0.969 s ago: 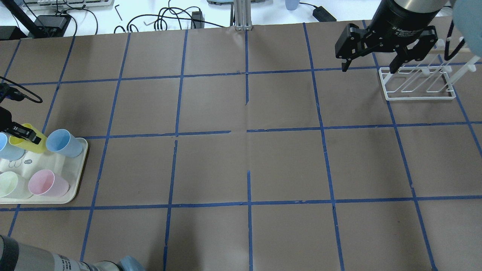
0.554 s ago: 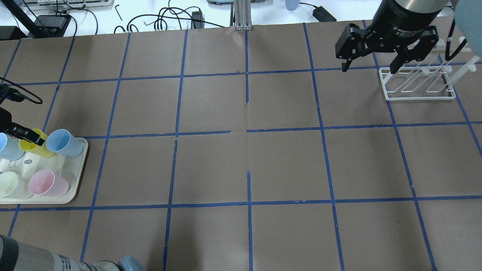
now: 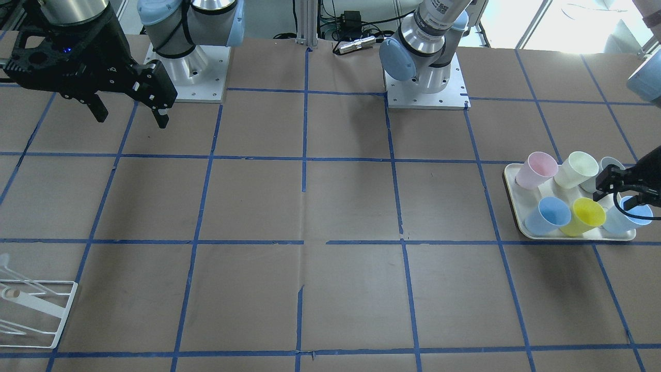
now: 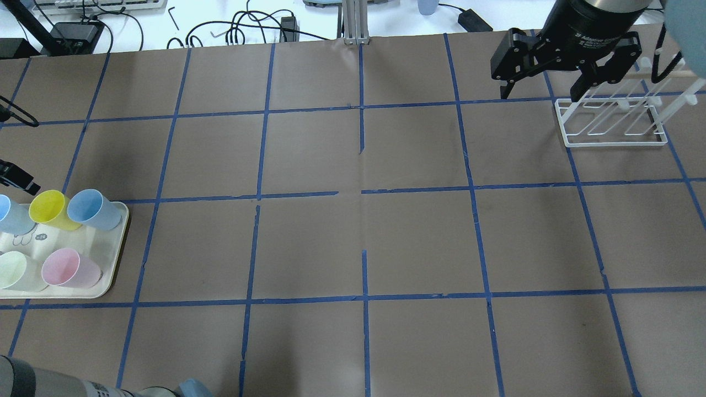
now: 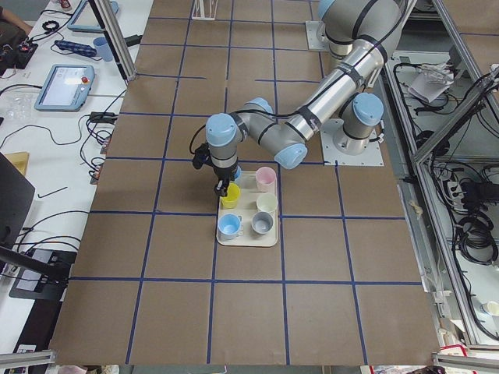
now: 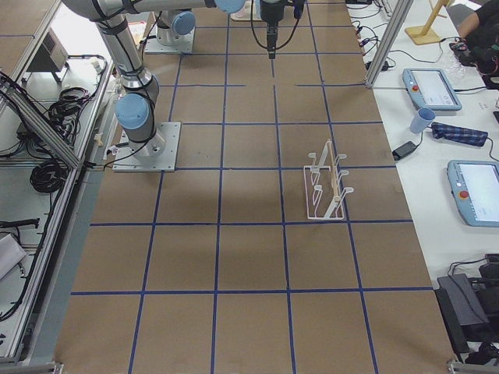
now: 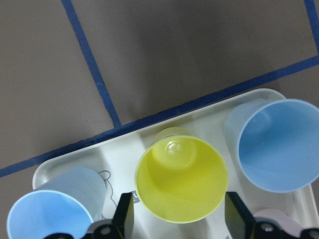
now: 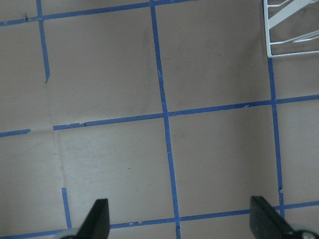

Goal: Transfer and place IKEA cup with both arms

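Observation:
The yellow IKEA cup (image 4: 48, 208) stands upright at the far edge of a cream tray (image 4: 110, 275), between two light blue cups. It also shows in the front view (image 3: 586, 214) and in the left wrist view (image 7: 182, 179). My left gripper (image 7: 179, 214) is open and empty just above the cup, one finger on each side of its rim, not touching it. In the overhead view only one fingertip (image 4: 19, 179) shows at the left edge. My right gripper (image 4: 540, 94) is open and empty, high over the far right of the table beside the rack; it also shows in the front view (image 3: 131, 119).
The tray also holds a pink cup (image 4: 69, 267), a pale cream cup (image 4: 14, 270), two light blue cups (image 4: 94, 208) and a grey cup (image 3: 609, 165). A white wire rack (image 4: 612, 124) stands at the far right. Brown paper with blue tape lines covers the table.
My left gripper has let go of the yellow cup and drawn back from it. The cup, tilted a second ago, now stands upright and free. The right gripper has barely moved.

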You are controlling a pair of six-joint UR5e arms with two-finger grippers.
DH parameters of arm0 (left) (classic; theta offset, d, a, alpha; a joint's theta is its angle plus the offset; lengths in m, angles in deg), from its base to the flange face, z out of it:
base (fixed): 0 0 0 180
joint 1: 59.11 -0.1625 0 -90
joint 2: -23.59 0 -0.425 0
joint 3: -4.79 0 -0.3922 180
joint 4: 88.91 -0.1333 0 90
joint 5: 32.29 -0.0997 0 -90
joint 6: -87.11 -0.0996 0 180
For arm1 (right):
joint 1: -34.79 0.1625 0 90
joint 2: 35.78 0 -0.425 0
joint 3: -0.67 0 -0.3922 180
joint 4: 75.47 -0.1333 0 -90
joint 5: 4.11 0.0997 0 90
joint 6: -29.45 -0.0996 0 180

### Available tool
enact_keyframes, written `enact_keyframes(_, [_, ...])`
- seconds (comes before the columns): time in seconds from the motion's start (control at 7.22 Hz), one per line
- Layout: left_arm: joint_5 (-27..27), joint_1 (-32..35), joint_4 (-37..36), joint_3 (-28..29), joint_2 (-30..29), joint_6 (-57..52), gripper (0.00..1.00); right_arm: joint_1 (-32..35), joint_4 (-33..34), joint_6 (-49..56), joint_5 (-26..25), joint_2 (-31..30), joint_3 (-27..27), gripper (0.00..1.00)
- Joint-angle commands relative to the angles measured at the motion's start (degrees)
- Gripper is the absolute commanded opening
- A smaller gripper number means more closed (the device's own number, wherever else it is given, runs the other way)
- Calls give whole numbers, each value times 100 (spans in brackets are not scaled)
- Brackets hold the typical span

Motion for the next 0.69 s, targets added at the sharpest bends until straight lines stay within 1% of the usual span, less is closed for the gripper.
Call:
enact_keyframes(0.0, [49,1142,1044,548,384,1670,78,-9,1,0,1,2,-8,100])
enact_keyframes(0.14, [75,1749,1345,646,551,2671,80,-9,1,0,1,2,-8,100])
enact_keyframes(0.28, [293,2312,1356,656,770,3456,87,-9,1,0,1,2,-8,100])
enact_keyframes(0.42, [347,2892,1348,665,955,4177,91,-18,1,0,1,2,-8,100])
enact_keyframes(0.55, [296,3402,1374,760,1018,4837,97,-26,-8,0,1,2,-8,100])
